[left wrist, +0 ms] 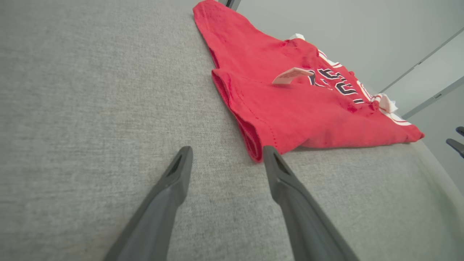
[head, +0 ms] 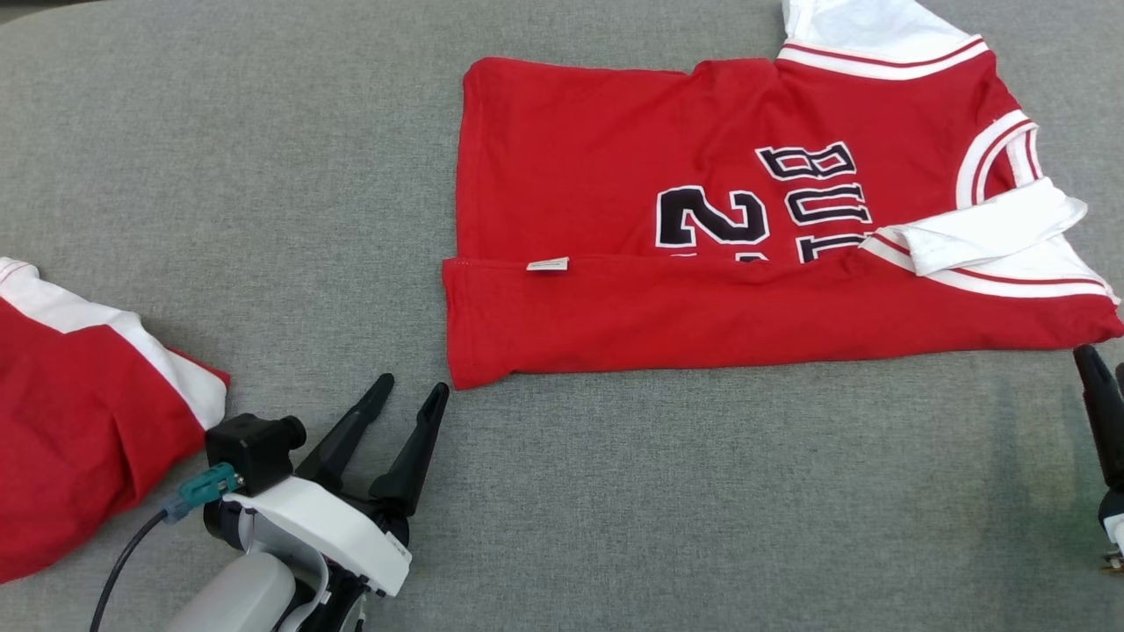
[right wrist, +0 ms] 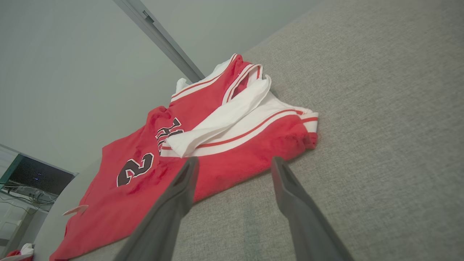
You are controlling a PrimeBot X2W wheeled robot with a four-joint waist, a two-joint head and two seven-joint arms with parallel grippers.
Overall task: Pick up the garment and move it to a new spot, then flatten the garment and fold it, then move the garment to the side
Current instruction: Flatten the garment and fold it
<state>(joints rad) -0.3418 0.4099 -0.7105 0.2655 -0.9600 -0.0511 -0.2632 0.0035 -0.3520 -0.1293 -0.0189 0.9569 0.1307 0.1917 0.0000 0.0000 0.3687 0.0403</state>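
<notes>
Grey fabric is covering the table from edge to edge, and a pale wall is showing beyond it in both wrist views. A red jersey with white trim is lying flat on it, right of centre and toward the far side, with its collar end pointing right. Its near long edge is lying folded over onto the front, partly covering the black number and letters. A small white tag is sitting on that fold near the left end.

The left gripper is hovering at the near left, its fingers standing wide apart with nothing between them, tips pointing at the jersey's near-left corner and just beside it. The right gripper is sitting at the right edge, close to the jersey's near-right corner; in the right wrist view its fingers are also spreading wide and holding nothing.

A second red and white garment is lying at the left edge, well apart from the jersey
</notes>
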